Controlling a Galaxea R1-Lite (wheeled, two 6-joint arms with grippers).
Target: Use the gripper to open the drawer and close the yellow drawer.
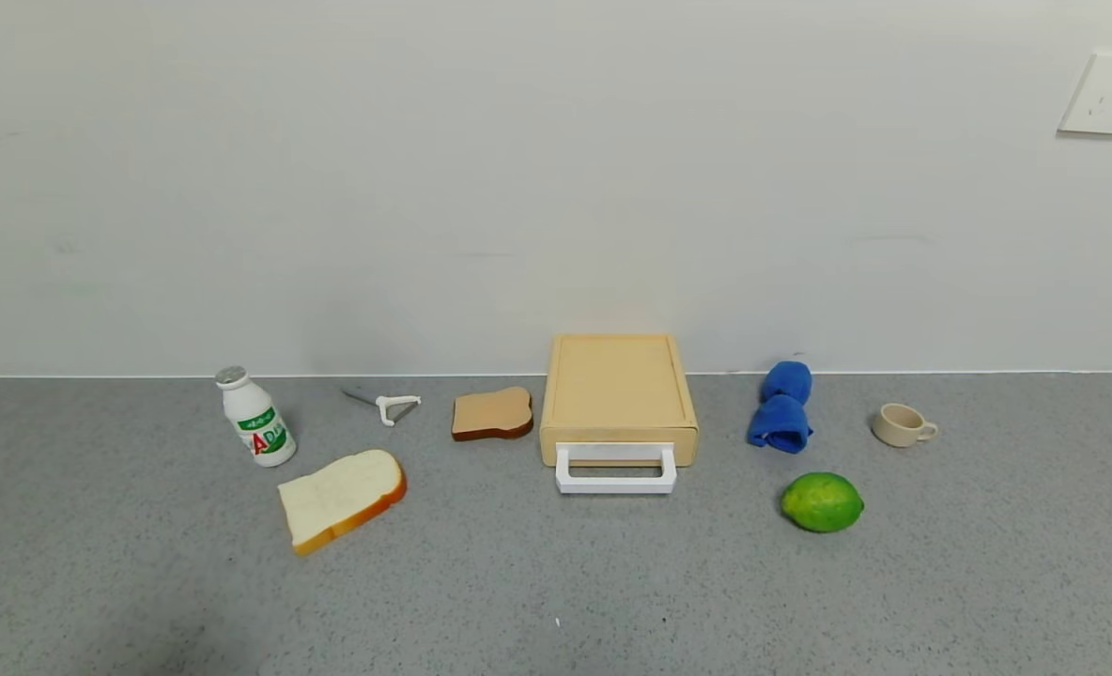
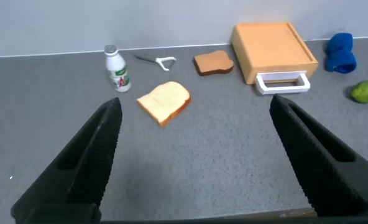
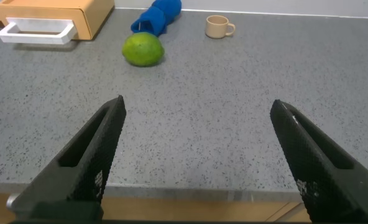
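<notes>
Grey speckled tabletop (image 1: 556, 601) against a white wall (image 1: 518, 169). One pale yellow drawer (image 1: 618, 394) at centre back against the wall, tray shut flush, white loop handle (image 1: 616, 469) sticking out toward the robot. Two bread slices: one white slice (image 1: 340, 498) left front of the drawer, one brown toast slice (image 1: 492, 413) just beside the drawer's left side. One milk drink bottle (image 1: 255, 417) upright, far left. One blue cloth (image 1: 783, 407) bunched right of the drawer. One green lime (image 1: 822, 501) in front of the cloth. One beige cup (image 1: 902, 424) farthest right. One white peeler (image 1: 389, 406) between bottle and toast. One wall socket (image 1: 1105, 94) at upper right. Left gripper (image 2: 193, 155) back from the objects over bare tabletop, fingers (image 2: 84, 162) spread wide, holding nothing. Right gripper (image 3: 196, 155) likewise back over bare tabletop, fingers (image 3: 87, 158) spread wide, touching nothing.
</notes>
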